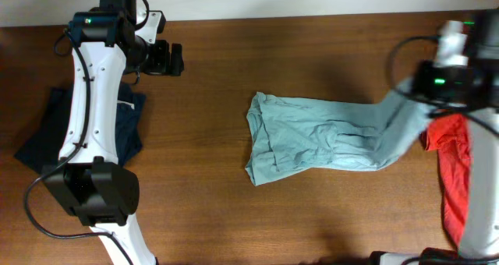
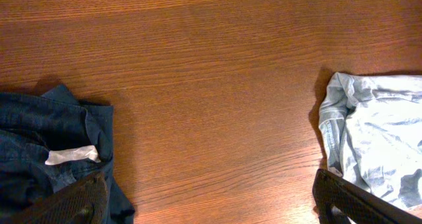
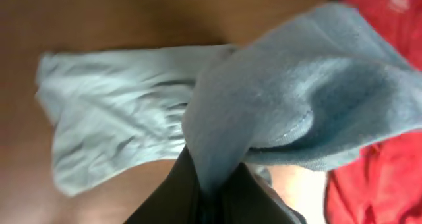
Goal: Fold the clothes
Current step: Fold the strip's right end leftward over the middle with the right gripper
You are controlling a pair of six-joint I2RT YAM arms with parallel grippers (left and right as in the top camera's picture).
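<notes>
The left arm rises from its base along one end of the surface [image 1: 210, 125], bends at the far edge and turns its wrist inward. The left claw [image 1: 168, 58] hangs over bare wood with its jaws spread wide and nothing between them. From its own camera only the dark tips of the two fingers [image 2: 79, 201] show, at the bottom corners. A dark navy garment [image 2: 39, 132] with a white label [image 2: 72, 155] lies by one finger, and the arm covers part of it from above.

The right arm is held above the other end of the surface. The right claw [image 1: 409, 100] is pressed together, pinching a bunched end of the pale grey-blue T-shirt [image 1: 320, 140] and holding it off the wood. From the claw the cloth slopes down to the surface. The rest lies crumpled and drawn out long, reaching away from this claw toward the middle, well apart from the left claw.

A red-orange garment [image 1: 456, 164] lies just beside the right claw, partly under the arm and cut off by it.

The right wrist's picture is blurred. Cloth wraps the fingers there, so only their dark bases show. I cannot tell which part of the shirt is pinched.
</notes>
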